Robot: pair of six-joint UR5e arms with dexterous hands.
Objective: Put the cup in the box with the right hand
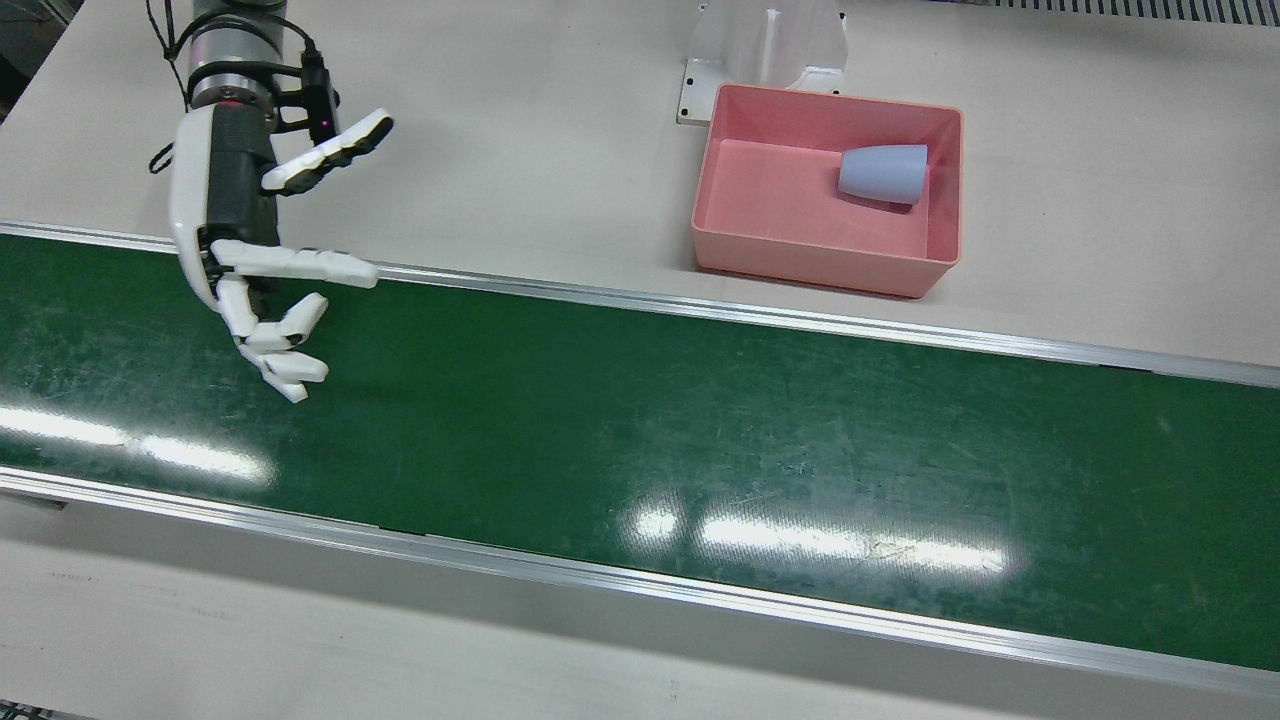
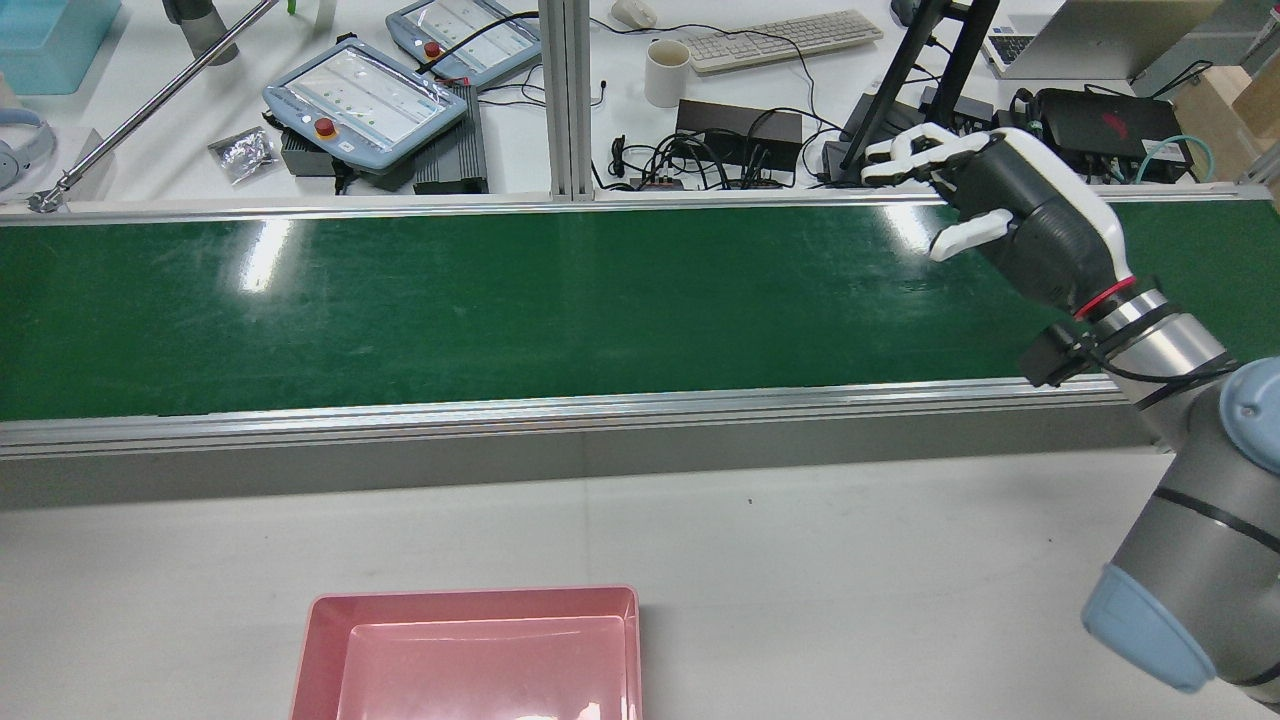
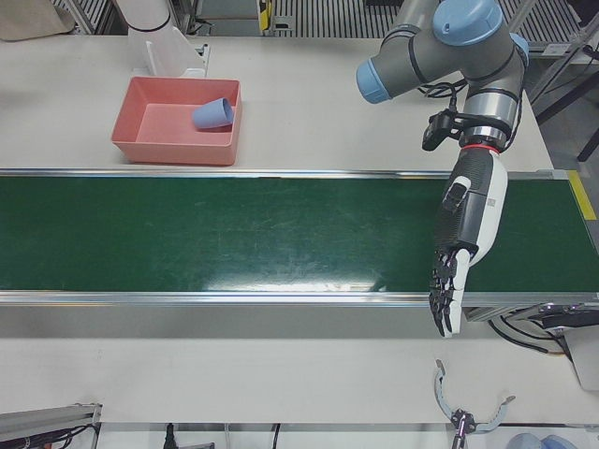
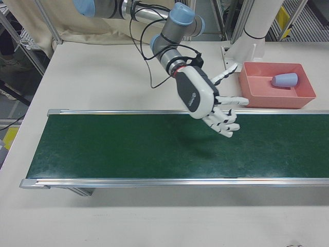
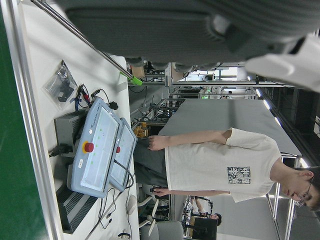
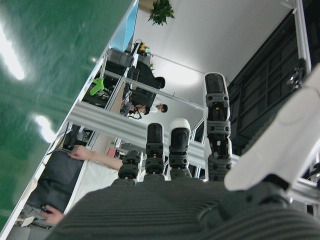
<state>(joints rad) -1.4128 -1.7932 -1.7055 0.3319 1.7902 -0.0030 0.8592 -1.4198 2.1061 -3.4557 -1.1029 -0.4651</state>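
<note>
The pale blue cup (image 1: pixel 885 172) lies on its side inside the pink box (image 1: pixel 800 270), toward the box's far right corner; it also shows in the left-front view as the cup (image 3: pixel 213 113) and in the right-front view as the cup (image 4: pixel 284 80). My right hand (image 1: pixel 260 250) is open with fingers spread and holds nothing. It hovers over the far edge of the green belt, well to the view's left of the box. In the rear view the right hand (image 2: pixel 1010 220) is over the belt and only part of the box (image 2: pixel 470 600) shows. My left hand (image 3: pixel 463 234) hangs empty over the belt's near edge, fingers nearly level.
The green conveyor belt (image 1: pixel 640 440) runs across the table between metal rails. A white mount (image 1: pixel 765 50) stands just behind the box. Beyond the belt are teach pendants (image 2: pixel 365 100), a mug (image 2: pixel 667 72), a keyboard and cables. A person (image 5: pixel 220 162) stands there.
</note>
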